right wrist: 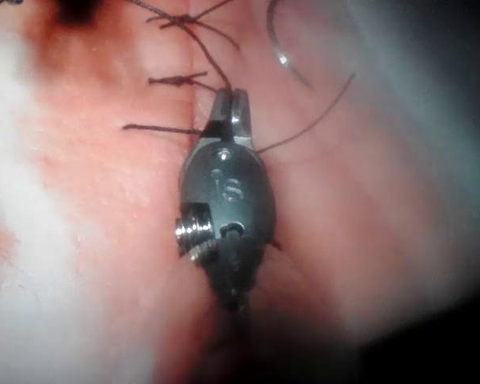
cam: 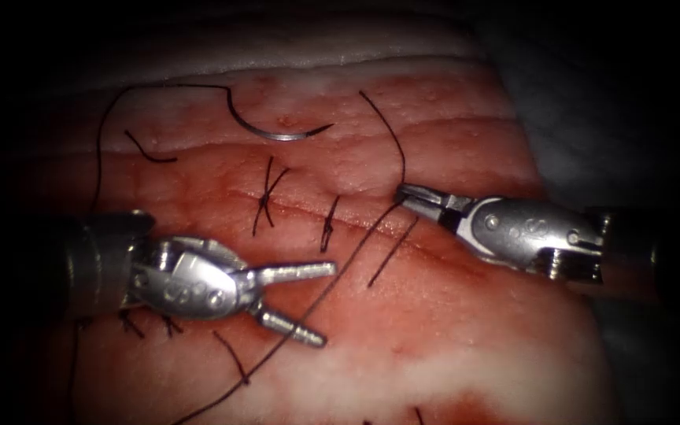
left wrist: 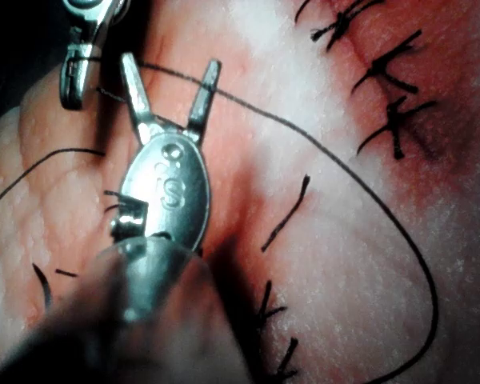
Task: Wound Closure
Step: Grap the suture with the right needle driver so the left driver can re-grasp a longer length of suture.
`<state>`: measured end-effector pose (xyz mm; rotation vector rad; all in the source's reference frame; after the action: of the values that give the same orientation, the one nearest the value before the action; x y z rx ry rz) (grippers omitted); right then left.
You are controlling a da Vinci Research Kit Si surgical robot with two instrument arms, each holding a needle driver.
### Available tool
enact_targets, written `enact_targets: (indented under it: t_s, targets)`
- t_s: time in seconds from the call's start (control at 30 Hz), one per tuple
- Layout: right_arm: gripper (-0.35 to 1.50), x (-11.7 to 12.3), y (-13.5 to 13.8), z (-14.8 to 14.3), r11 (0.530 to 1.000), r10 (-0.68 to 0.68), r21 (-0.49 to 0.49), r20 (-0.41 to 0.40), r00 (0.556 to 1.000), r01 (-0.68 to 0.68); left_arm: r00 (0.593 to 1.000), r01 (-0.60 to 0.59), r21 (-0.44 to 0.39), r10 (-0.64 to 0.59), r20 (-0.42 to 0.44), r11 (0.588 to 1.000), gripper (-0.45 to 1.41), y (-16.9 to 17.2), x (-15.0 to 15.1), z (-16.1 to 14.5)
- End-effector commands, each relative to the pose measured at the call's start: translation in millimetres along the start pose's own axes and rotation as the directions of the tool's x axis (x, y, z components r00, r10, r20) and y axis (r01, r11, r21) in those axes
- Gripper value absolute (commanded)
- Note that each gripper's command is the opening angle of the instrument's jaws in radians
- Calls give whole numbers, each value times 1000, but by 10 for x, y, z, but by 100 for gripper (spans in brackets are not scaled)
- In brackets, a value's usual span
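Observation:
The curved needle (cam: 277, 135) lies free on the tissue (cam: 450, 330), beyond the cut and to the left, held by neither tool; the needle (right wrist: 282, 54) is not in the tissue. My right tool (cam: 403, 194) is shut on the dark thread (cam: 293, 332) beside the cut, seen also as the right tool (right wrist: 228, 104) with thread (right wrist: 316, 116) trailing off it. My left tool (cam: 326, 305) stands open and holds nothing. That thread (left wrist: 264, 110) crosses just past the tips of the left tool (left wrist: 172, 80), and the right tool (left wrist: 78, 76) grips it close by.
Tied stitches (cam: 265, 197) cross the cut near the middle, with more stitches (left wrist: 392, 104) on the tissue. Short cut thread ends (cam: 391, 253) lie loose nearby. Red fluid (cam: 222, 189) wets the tissue around the cut. A pale cloth (cam: 403, 49) borders the right edge.

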<state>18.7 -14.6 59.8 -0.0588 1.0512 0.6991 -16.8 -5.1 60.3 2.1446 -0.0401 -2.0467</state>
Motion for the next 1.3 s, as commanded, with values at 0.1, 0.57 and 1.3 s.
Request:
enact_targets:
  t_s: [0.1, 0.57, 1.3]
  targets:
    - [-35, -11, 5, 10, 1000, 29, -2, -1, 1000, -29, 1000, -28, -25, 28, 6, 999, 14, 7, -6, -2]
    - [-35, -25, 12, 15, 997, 71, -9, -2, 997, -72, 996, -89, -138, 87, -21, 986, 17, 49, 12, -32]
    - [-35, -30, 9, 18, 996, 84, -12, -5, 996, -84, 994, -113, -234, 111, -24, 966, -45, 74, 30, -66]
